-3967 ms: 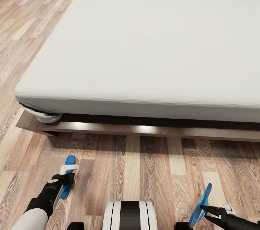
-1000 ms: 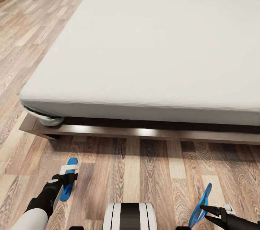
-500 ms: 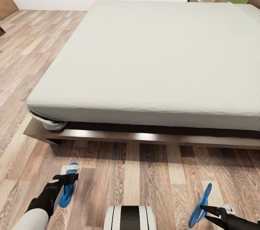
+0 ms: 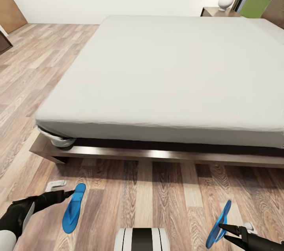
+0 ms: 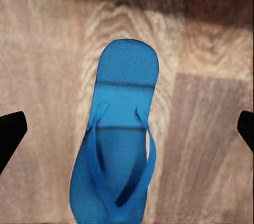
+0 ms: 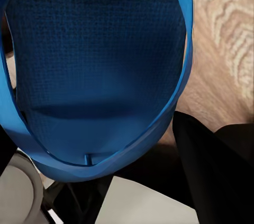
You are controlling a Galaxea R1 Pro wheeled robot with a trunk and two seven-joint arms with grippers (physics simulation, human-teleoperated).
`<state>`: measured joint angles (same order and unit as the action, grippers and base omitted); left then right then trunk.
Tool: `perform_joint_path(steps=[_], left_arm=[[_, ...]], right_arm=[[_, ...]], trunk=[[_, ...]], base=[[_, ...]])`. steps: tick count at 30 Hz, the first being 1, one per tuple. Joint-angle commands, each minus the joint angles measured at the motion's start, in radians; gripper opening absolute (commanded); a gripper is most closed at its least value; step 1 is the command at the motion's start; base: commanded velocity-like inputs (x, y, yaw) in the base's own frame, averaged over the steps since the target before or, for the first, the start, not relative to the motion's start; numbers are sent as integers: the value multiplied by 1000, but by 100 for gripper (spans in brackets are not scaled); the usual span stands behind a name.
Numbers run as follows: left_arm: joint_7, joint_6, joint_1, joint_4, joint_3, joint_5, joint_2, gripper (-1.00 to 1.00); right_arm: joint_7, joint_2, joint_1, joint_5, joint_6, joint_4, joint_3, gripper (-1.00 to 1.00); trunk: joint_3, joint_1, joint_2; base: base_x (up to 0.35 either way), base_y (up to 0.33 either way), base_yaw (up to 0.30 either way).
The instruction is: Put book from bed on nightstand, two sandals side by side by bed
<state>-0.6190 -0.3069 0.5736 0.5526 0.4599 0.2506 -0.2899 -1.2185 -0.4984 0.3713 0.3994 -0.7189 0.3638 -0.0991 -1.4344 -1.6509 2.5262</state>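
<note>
Currently one blue sandal (image 4: 73,208) lies flat on the wood-plank floor (image 4: 165,188) at the lower left of the head frame, sole down, strap up, released. The left gripper (image 4: 70,193) sits just beside its heel end; in the left wrist frame its dark fingertips (image 5: 11,134) stand wide apart at either edge with the sandal (image 5: 120,145) centred between them, untouched, so the jaws are spread and empty. At the lower right of the head frame the right gripper (image 4: 221,227) is clamped on the second sandal (image 4: 219,223), which stands on edge, clear of the floor; the right wrist frame shows its blue strap (image 6: 177,81) looping close before the camera. The bed (image 4: 169,81) spans the middle of the frame, its mattress top bare where visible; the book cannot be located. A nightstand (image 4: 217,11) with a white lamp (image 4: 225,1) sits at the upper right. Judgement: the sandals look thin, light and flexible, likely to sag if pinched at one end. A grip across the sole edge near mid-length, or on the strap, should carry best. The pair lie well apart.
</note>
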Motion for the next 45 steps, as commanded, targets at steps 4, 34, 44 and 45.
perform_joint_path(steps=[4,34,44,45], left_arm=[[-293,-12,-7,-52,90,7,-68,100],[-400,60,-9,-237,144,16,-61,100],[-400,61,-9,-237,144,16,-54,100],[-399,61,-9,-237,144,16,-52,100]], right_arm=[[-1,0,1,2,-7,0,-1,-100],[1147,71,3,-114,44,205,14,-100],[1327,130,7,-354,292,207,12,-100],[1324,129,8,-353,292,206,12,-100]], trunk=[[15,2,-1],[46,5,-3],[46,5,-3],[46,5,-3]], base=[[0,0,0],[-17,130,0],[-77,277,0],[-76,269,0]])
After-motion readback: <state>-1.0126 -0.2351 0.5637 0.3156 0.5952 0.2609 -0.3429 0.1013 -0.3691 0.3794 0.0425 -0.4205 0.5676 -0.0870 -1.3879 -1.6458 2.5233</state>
